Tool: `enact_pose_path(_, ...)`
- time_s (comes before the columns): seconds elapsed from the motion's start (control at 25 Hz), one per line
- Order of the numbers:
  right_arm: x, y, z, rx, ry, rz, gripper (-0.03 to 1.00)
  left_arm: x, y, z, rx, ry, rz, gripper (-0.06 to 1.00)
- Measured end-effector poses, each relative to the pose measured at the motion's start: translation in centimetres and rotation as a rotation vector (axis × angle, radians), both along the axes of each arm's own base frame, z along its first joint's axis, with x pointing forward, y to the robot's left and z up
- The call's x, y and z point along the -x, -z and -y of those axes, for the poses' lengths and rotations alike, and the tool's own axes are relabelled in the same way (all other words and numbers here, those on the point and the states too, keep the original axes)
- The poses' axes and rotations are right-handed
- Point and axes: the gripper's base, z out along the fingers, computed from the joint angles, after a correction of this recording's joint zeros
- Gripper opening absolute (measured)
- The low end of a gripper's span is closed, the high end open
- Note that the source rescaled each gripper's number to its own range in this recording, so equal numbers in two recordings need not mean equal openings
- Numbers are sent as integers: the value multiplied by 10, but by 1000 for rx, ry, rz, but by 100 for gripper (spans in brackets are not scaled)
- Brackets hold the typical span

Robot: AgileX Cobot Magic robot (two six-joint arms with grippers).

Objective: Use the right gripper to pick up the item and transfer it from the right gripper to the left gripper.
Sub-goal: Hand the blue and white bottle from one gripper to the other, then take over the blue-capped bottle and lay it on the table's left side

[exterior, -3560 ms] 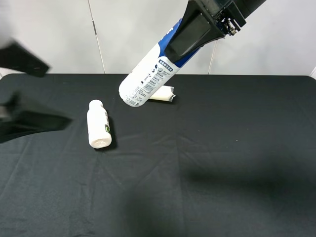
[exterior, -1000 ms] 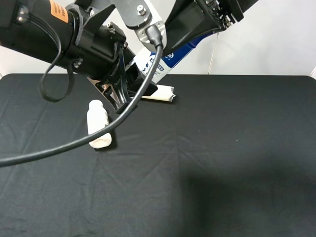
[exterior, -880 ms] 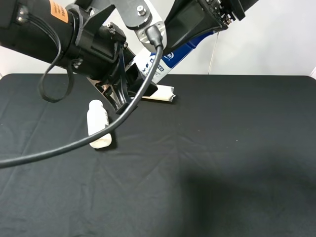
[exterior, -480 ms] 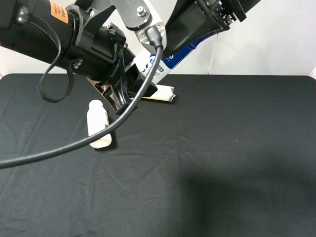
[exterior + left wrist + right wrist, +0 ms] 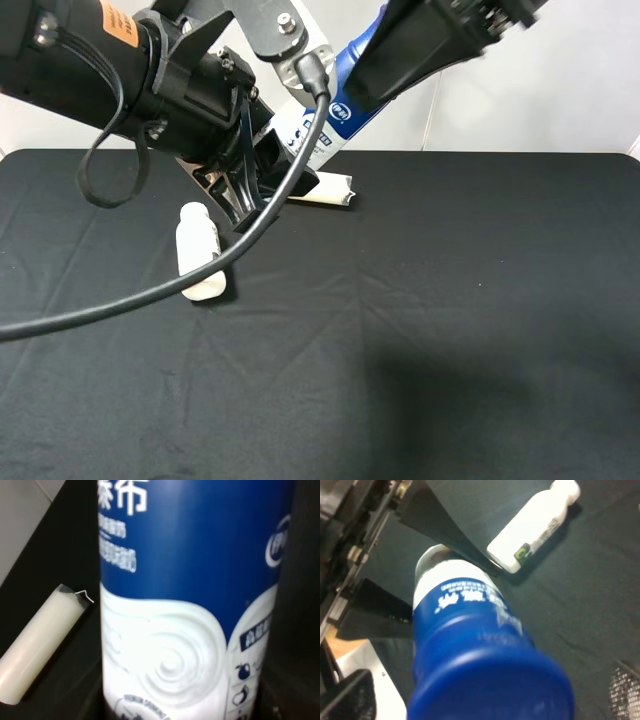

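The item, a white bottle (image 5: 335,105) with a blue cap and blue-and-white label, hangs tilted above the back of the table. My left gripper (image 5: 270,165), on the arm with the orange sticker, is shut on its white lower end. The label fills the left wrist view (image 5: 185,605) between dark fingers. My right gripper (image 5: 385,75) is blurred at the top, drawn back up and right off the blue upper part, and looks open. The right wrist view shows the blue cap (image 5: 475,645) close up, with nothing pressing on it.
An all-white capped bottle (image 5: 198,252) lies on the black cloth (image 5: 450,330) at the left, also in the right wrist view (image 5: 532,527). A plain white tube (image 5: 325,190) lies under the grippers at the back, also in the left wrist view (image 5: 40,645).
The left arm came in and closed on the bottle's lower end. In the last half second my right gripper moved up and right off the bottle, baring more of its blue part. The bottle stayed put.
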Motion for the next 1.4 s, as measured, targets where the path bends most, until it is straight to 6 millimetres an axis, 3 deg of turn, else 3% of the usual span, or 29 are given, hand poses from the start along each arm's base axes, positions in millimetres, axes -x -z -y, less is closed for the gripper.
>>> enact_pose_path(0.76, 62, -57, 69, 117, 329, 264, 100, 0, 0, 0, -1, 0, -1, 4)
enact_pose_path(1.04, 103, -37, 99, 157, 426, 273, 100, 0, 0, 0, 0, 0, -1, 4)
enact_pose_path(1.4, 161, 20, 132, 163, 485, 230, 100, 0, 0, 0, 0, 0, -1, 4)
